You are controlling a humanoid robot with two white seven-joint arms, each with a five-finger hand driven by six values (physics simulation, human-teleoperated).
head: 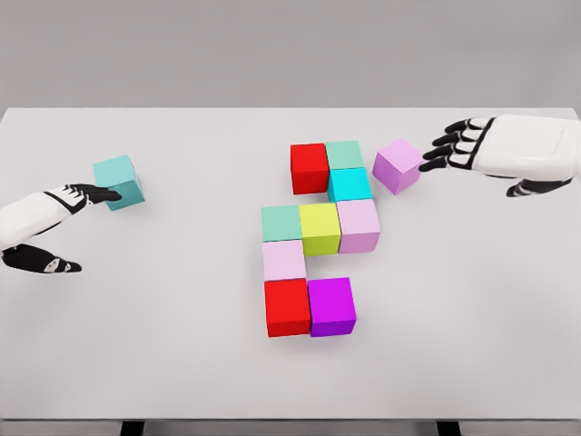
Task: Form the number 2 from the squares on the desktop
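White worktop (182, 345), nine cubes already packed into a partial "2" at centre. Top row: red cube (309, 168) touching green cube (344, 153); cyan cube (349, 184) sits directly under the green one. Middle row left to right: mint cube (280, 222), yellow-green cube (320, 228), pale violet cube (359, 225), all touching. Pale pink cube (284, 261) is below the mint one, then bottom row: second red cube (288, 307) with purple cube (331, 306) touching on its right. Bottom row is only two wide. Lilac cube (398, 165) sits rotated just beside the top-right corner of the cluster, near the cyan and green cubes; can't tell if it touches them. Right hand (508, 150) is at its right side, dark fingers (449, 145) loosely curled toward the cube, tips at or just off its face, not wrapped around it. Teal cube (119, 181) is well apart at far left. Left hand (54, 213) reaches it with index finger extended, touching its near-left face, thumb hanging spread below; no pinch on it.
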